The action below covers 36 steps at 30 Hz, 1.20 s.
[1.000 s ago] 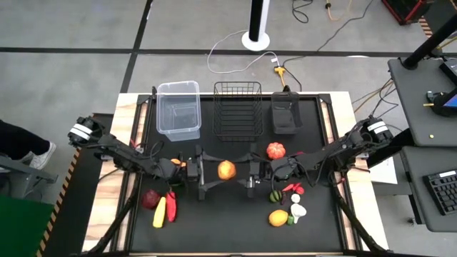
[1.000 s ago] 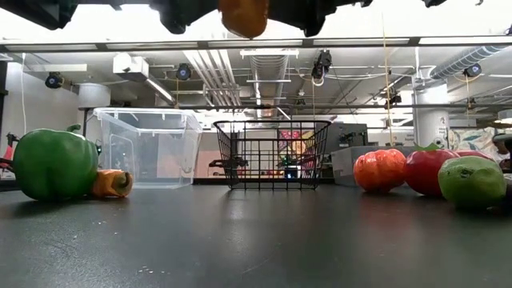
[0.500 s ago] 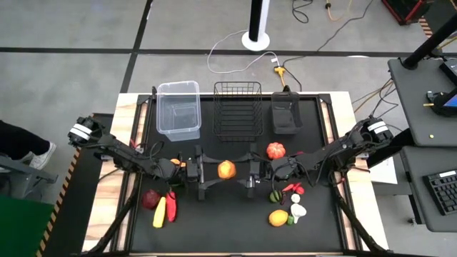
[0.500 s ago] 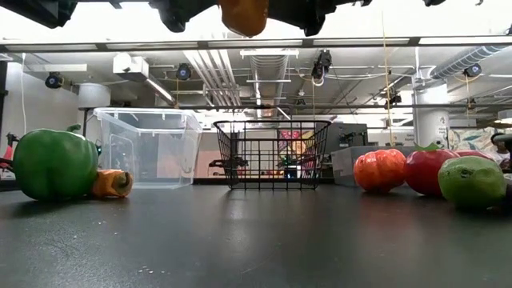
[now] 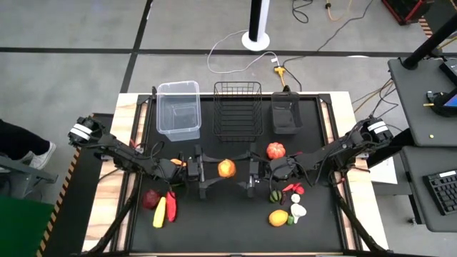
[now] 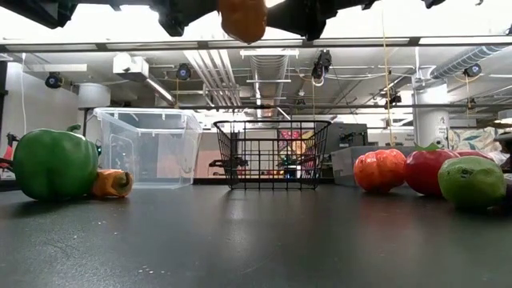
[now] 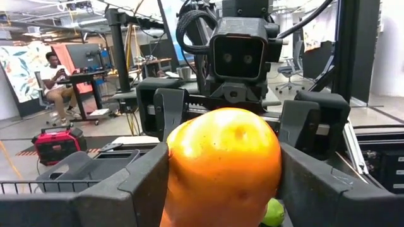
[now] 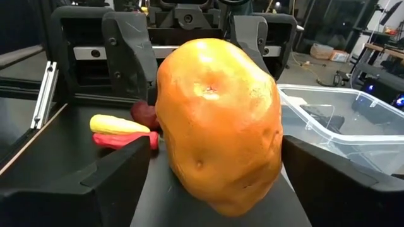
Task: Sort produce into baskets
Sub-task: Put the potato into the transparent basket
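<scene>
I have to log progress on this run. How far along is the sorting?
Nothing looks sorted: the clear tub, wire basket and dark bin appear empty. In hand: an orange fruit, raised off the table between the left gripper and right gripper, both closed on it. The other produce remains on the table.
</scene>
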Motion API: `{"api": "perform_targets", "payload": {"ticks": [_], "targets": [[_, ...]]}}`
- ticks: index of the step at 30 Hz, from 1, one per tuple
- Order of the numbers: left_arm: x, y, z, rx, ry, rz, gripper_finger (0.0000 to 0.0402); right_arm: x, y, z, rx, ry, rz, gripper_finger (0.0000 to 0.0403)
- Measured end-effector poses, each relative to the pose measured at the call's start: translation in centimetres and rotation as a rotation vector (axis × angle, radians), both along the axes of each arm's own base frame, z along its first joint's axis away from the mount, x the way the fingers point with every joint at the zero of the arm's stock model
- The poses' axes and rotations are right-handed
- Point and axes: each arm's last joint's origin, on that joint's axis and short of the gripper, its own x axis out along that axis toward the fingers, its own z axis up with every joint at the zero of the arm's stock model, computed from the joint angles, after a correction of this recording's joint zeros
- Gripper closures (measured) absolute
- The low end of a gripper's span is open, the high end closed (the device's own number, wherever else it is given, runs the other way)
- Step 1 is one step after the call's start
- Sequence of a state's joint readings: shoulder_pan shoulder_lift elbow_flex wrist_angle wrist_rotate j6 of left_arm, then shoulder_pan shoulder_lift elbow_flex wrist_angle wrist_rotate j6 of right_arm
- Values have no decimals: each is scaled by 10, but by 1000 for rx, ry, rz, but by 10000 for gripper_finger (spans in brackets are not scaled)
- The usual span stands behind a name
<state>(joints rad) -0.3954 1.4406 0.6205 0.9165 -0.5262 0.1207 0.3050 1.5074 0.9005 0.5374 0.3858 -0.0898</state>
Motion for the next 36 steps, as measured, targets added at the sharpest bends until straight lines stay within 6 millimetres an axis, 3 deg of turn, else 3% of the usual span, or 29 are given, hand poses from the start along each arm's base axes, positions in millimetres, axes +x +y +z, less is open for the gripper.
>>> {"api": "perform_targets", "payload": {"ticks": [15, 18, 23, 26, 36], "targets": [[0, -1, -6, -54, 52, -29, 169, 0, 0, -11, -24, 82, 1, 76], [0, -1, -6, -58, 51, -44, 169, 1, 0, -15, -42, 96, 3, 101], [0, -2, -7, -53, 62, -44, 164, 2, 0, -16, -59, 100, 5, 179], [0, -1, -8, -92, 62, 4, 145, 0, 0, -14, -62, 108, 8, 217], [-2, 3, -11, -101, 112, 99, 47, -11, -9, -7, -49, 227, -29, 218]]}}
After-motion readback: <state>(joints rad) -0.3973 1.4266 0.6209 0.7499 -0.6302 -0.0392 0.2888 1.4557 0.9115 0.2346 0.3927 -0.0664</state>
